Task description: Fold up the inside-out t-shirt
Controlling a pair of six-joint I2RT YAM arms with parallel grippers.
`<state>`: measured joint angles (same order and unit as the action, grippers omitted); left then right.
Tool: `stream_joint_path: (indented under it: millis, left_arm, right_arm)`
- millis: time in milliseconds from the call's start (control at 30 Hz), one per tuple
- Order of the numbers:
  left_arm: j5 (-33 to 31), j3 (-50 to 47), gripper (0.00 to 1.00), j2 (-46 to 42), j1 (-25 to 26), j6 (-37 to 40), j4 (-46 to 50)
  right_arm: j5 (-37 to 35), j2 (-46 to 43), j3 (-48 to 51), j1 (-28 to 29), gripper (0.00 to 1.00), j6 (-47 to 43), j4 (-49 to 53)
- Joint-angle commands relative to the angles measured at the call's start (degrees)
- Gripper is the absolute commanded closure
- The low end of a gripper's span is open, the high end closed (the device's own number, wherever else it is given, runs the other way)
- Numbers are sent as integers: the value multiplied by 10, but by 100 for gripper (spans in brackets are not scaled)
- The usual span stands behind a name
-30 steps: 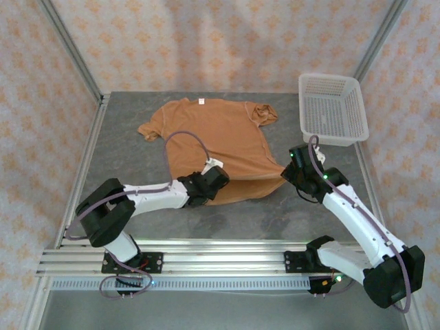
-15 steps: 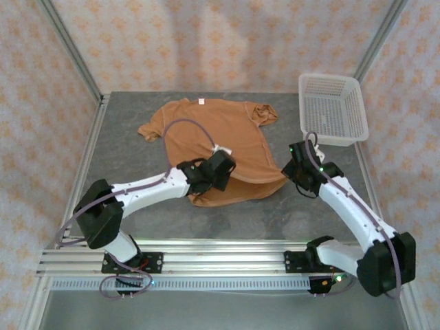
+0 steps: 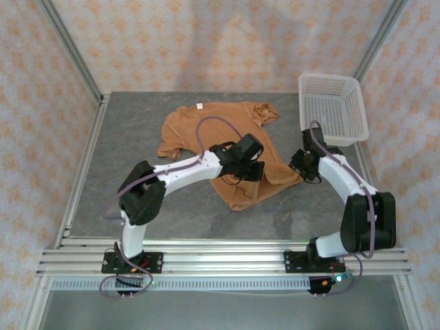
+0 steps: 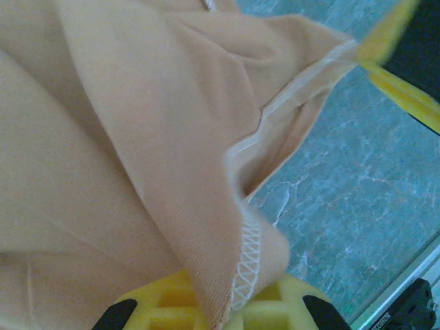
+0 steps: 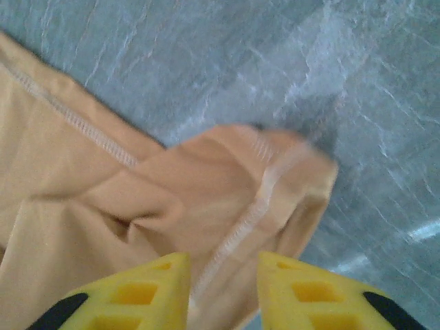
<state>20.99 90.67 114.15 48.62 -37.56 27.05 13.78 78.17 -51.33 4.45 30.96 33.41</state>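
Inside-out t-shirt [image 3: 220,127] lies rumpled on the grey table [image 3: 124,158], from the middle toward the far edge. Its white label [image 3: 199,106] is at the far side, and a loose point of cloth hangs toward the near edge. The white basket [image 3: 330,77] stands apart at the far right corner. The left gripper [image 3: 251,169] is over the garment's right half; in the left wrist view its jaws [image 4: 213,313] are clamped together on the stitched hem [image 4: 247,254], which rises out of them in a lifted fold. The right gripper [image 3: 300,165] sits low at the shirt's right edge. In its own view [image 5: 220,275] the jaws stand apart, with the hem corner [image 5: 275,179] lying on the table beneath the gap and, as far as can be seen, not pinched. The work looks like an early fold, the lower hem being carried sideways to the right, with the cloth far from flat and little of the task done. The next move calls for the left arm to carry its hem toward the right gripper and lay it down smoothly. The right must either close on its corner to travel in step or draw clear, since one held side alone would likely drag the fold askew.
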Motion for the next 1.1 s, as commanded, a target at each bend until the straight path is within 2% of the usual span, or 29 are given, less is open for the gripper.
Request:
stream_joint_path:
  millis: [0, 67, 133, 167, 267, 367, 500, 667, 800, 900, 1033, 1067]
  left_arm:
    - [30, 55, 100, 2, -10, -20, 22]
    - [30, 76, 100, 10, -13, -16, 34]
    - [24, 99, 100, 17, -15, -9, 53]
    - [21, 108, 100, 19, -16, -7, 60]
    - [14, 130, 100, 18, -19, -2, 80]
    - [12, 143, 100, 10, -20, -4, 92]
    - [9, 164, 100, 1, -20, -5, 104]
    - [5, 180, 100, -9, -20, -15, 114]
    - [-6, 152, 100, -40, -20, -42, 97]
    - [-12, 120, 100, -83, -19, -70, 74]
    - [-34, 103, 100, -123, -10, -102, 44]
    - [-39, 104, 100, -128, -6, -110, 37]
  right_arm:
    - [42, -97, 44, 4, 69, -23, 15]
    - [83, -157, 95, 17, 75, -14, -15]
    - [111, -212, 170, 46, 96, 23, -86]
    - [119, -232, 203, 63, 100, 44, -124]
    - [131, -268, 301, 109, 100, 139, -281]
    - [87, -257, 345, 157, 100, 198, -404]
    - [47, -180, 322, 191, 100, 209, -479]
    - [38, -55, 308, 196, 100, 232, -598]
    - [20, 53, 273, 199, 100, 258, -710]
    - [-24, 109, 205, 199, 100, 248, -703]
    - [-36, 201, 95, 202, 100, 259, -707]
    - [-41, 224, 71, 204, 90, 271, -708]
